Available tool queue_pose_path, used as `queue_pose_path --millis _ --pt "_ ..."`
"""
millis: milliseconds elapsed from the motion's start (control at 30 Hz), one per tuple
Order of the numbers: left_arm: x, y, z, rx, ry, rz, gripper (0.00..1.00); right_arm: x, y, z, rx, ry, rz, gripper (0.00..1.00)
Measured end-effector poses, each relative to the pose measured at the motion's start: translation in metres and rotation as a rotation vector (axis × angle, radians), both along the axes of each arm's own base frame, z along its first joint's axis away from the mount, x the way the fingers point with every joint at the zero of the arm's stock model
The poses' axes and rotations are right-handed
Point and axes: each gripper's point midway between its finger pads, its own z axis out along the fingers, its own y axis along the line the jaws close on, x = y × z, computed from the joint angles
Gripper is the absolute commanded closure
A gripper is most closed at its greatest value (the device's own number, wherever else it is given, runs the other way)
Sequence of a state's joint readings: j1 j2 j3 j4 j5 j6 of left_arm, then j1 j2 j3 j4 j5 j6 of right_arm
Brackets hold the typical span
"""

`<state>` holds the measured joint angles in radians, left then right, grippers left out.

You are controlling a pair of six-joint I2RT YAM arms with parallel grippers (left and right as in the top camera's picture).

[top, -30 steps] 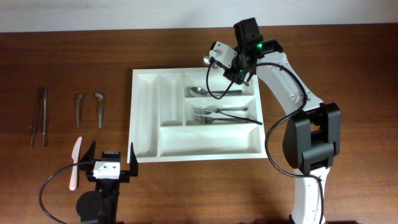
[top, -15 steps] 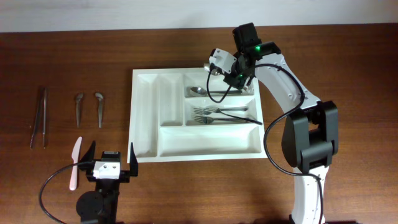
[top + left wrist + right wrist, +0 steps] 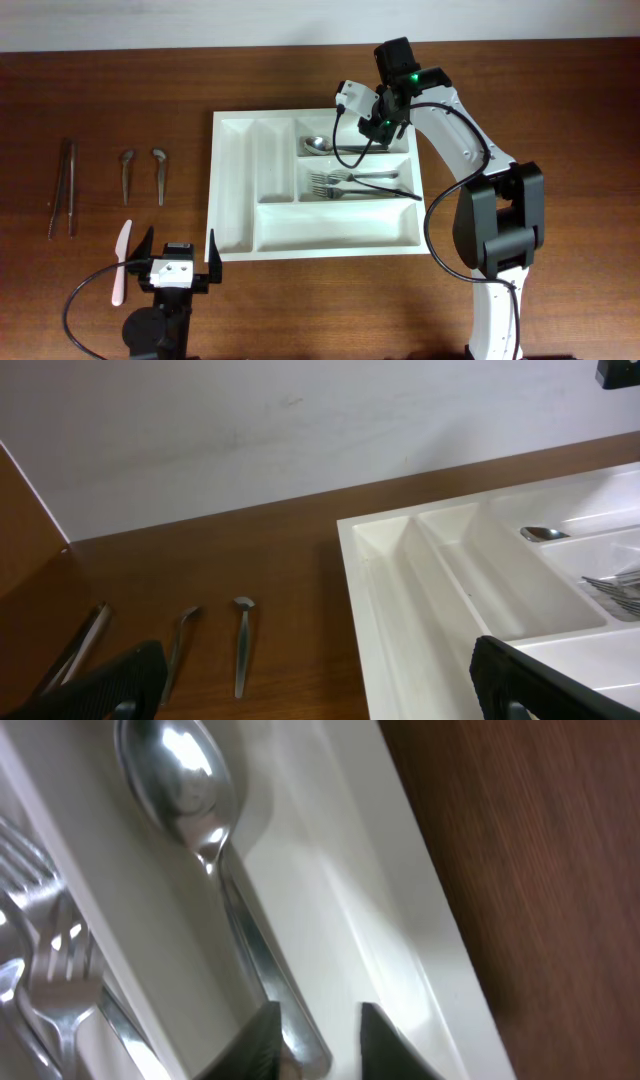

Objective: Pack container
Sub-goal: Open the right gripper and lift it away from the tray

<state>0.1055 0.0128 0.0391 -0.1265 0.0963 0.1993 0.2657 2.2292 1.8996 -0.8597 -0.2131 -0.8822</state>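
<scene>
Spoon (image 3: 200,810) handle's end behind the right gripper (image 3: 315,1040); forks (image 3: 50,970) partly off-frame.

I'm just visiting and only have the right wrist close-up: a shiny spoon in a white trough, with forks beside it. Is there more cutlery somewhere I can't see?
Observer: Yes. The overhead view shows two small spoons, two long thin metal pieces and a pale knife lying on the table, left of the container.
Visitor: What is the other arm up to?
Observer: The left gripper sits by the container's lower left corner in the overhead view, open and holding nothing.
</scene>
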Motion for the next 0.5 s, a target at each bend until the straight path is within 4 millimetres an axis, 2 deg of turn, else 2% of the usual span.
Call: queue_pose_path --millis 167,267,367,500 --pt "0.0 0.0 0.0 0.0 0.0 0.0 0.01 0.001 -0.002 0.001 -0.007 0.001 -0.027 0.48" --pt "0.0 0.0 0.0 0.0 0.0 0.0 0.01 0.0 -0.008 0.01 -0.028 0.022 -0.076 0.38" --pt "0.0 0.0 0.0 0.0 0.0 0.0 0.01 -0.01 -0.016 0.03 -0.058 0.062 -0.113 0.3" --pt "0.0 0.0 0.0 0.0 0.0 0.0 0.01 -0.037 -0.035 0.059 -0.14 0.137 -0.151 0.29"
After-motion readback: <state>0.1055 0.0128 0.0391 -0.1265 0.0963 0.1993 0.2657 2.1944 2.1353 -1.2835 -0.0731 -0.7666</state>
